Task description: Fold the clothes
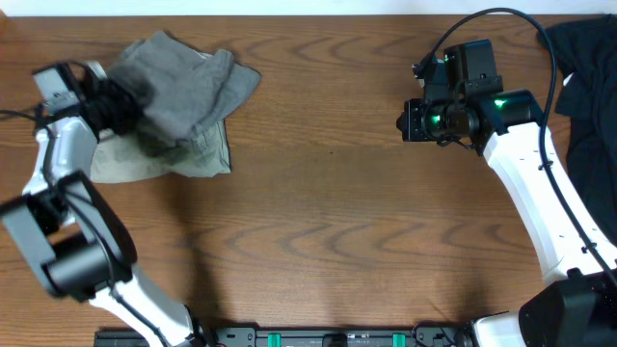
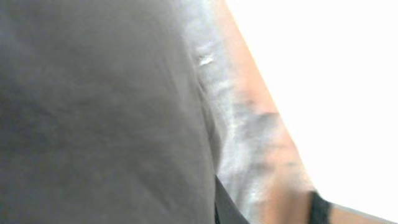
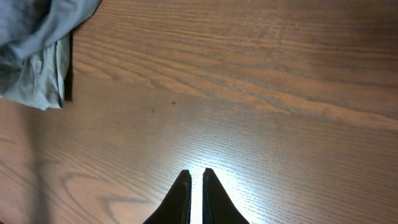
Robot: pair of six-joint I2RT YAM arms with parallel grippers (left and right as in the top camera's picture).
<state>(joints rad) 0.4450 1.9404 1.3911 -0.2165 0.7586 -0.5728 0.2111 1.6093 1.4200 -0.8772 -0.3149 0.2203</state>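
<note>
Three garments are on the worktop (image 1: 328,222): the grey shorts (image 1: 188,82) lie crumpled at the far left corner, heaped on the khaki shorts (image 1: 198,159), which lie flatter beneath them. A black garment (image 1: 588,87) sits at the far right edge, well apart from both. The left arm (image 1: 58,154) reaches into the near-left side of the grey heap. Its wrist camera shows only blurred grey cloth pressed close, so I cannot tell whether the left jaws are shut on nothing or clamped on fabric. The right arm (image 1: 530,183) holds its head over bare wood, pointing towards the heap. From its wrist view the right jaws are drawn almost together with nothing between them, and the heap's corner shows only at the upper left of that view. What the next move depends on, as I judge it, is that the grey shorts lie directly at the left jaws and a good way to the left of the right jaws. The bundle spreads mostly left to right, with no clean waistband-to-hem line to fold along yet. The left arm is therefore far better placed to lift or spread the shorts, while the right arm would first have to cross the open worktop to reach a second edge.
</note>
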